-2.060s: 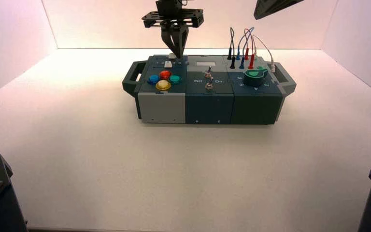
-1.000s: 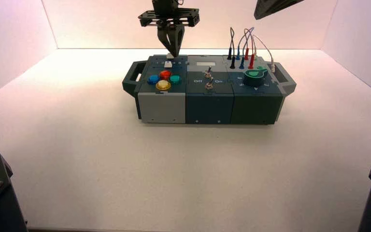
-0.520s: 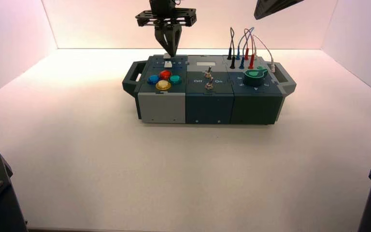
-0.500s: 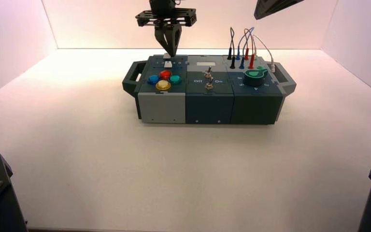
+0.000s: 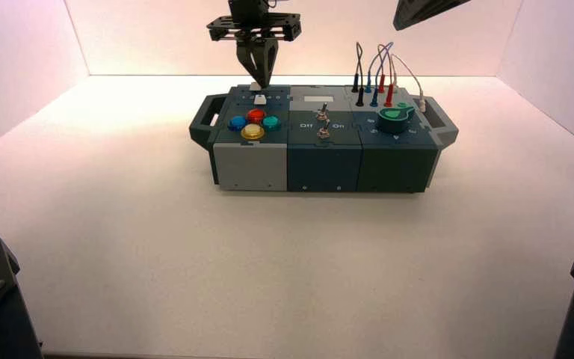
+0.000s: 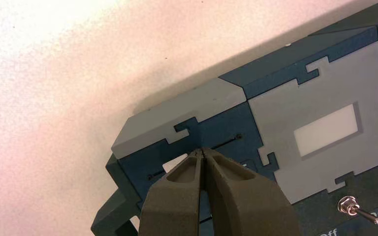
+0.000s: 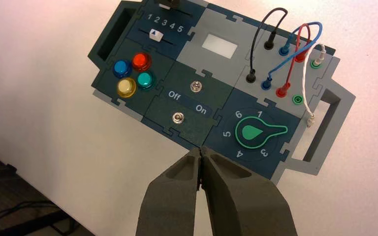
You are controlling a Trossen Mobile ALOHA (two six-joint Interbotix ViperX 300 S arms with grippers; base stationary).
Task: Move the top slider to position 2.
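Plainly, the top slider (image 6: 175, 163) is a tiny flat white knob riding a narrow dark track (image 6: 224, 143) at the far left of the box (image 5: 321, 161), past the coloured buttons (image 5: 253, 124). In the left wrist view it peeks out beside the closed fingertips, toward the handle end of the track. In the high view it shows as a small white speck (image 5: 255, 87) under the left gripper (image 5: 258, 81). The printed digit row (image 7: 164, 22) is readable from the right wrist view, but which digit the knob sits by I cannot tell, as the left gripper covers it there.

The knob is likely light and stiff, with little height to grasp, so a sideways nudge against its edge probably suits better than a pinch; it may slip under a fingertip or overshoot.

The left gripper is down beside that knob, against its edge, its fingers pressed together and holding nothing. The right gripper (image 7: 200, 153) is parked high above the box, fingers likewise together and empty.
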